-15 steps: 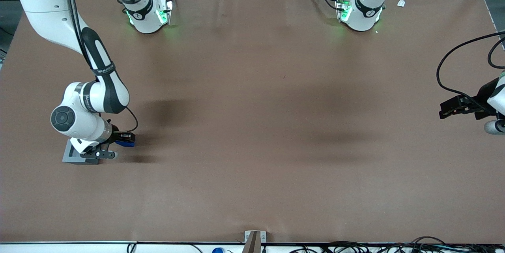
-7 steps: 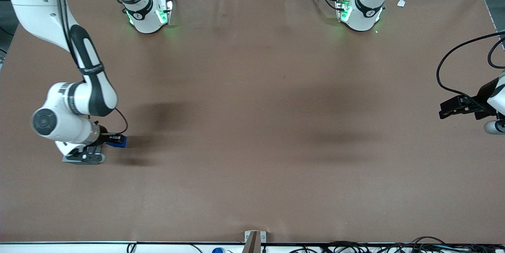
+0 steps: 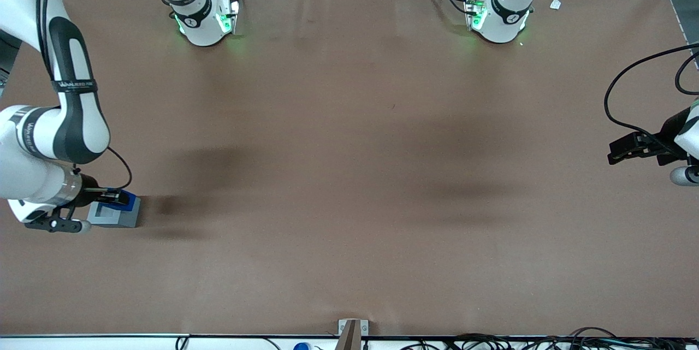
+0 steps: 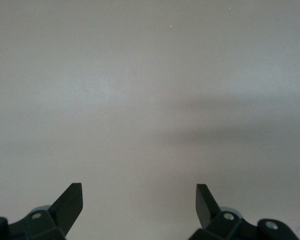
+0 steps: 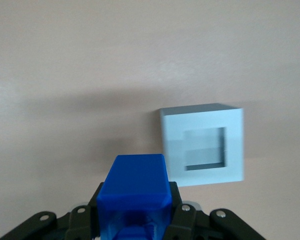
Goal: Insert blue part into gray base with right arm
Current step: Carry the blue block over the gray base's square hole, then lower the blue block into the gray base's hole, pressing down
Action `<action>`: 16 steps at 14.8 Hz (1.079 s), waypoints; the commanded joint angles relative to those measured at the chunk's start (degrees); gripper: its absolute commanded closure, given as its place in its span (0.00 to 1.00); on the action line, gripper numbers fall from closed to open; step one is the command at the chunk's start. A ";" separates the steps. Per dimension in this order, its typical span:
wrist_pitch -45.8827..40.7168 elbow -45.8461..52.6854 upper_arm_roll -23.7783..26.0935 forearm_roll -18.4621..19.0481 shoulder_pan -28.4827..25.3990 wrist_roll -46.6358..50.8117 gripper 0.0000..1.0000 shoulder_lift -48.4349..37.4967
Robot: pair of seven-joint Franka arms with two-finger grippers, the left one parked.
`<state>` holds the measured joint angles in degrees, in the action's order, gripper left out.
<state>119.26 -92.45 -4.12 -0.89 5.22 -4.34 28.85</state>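
Note:
The right arm's gripper (image 3: 112, 195) is well above the brown table at the working arm's end. It is shut on the blue part (image 3: 124, 197), which hangs well above the gray base (image 3: 112, 215), over the base's edge farther from the front camera. In the right wrist view the gripper (image 5: 135, 205) has a black finger on each side of the blue part (image 5: 136, 187). The gray base (image 5: 202, 145) lies on the table beside the part. Its square recess (image 5: 204, 148) is uncovered, and the part is off to one side of it.
Two arm bases with green lights (image 3: 205, 17) (image 3: 499, 11) stand along the table edge farthest from the front camera. A small metal bracket (image 3: 349, 331) and cables sit at the nearest edge. A white scrap (image 3: 555, 4) lies near the parked arm's base.
The right arm has swung toward its own end of the table. It carried the blue part from beside the gray base to above the base's edge. The base is now uncovered by the wrist.

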 commanded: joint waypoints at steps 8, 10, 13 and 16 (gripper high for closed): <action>0.53 1.75 0.78 0.54 6.03 -5.33 0.94 2.70; 2.28 1.75 0.78 0.63 5.94 -5.33 0.94 3.23; 3.08 1.75 0.78 0.72 5.77 -5.41 0.94 4.11; 3.17 1.75 0.78 0.63 5.77 -5.41 0.94 4.28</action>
<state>122.56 -91.76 -3.99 -0.89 10.39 -9.41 32.59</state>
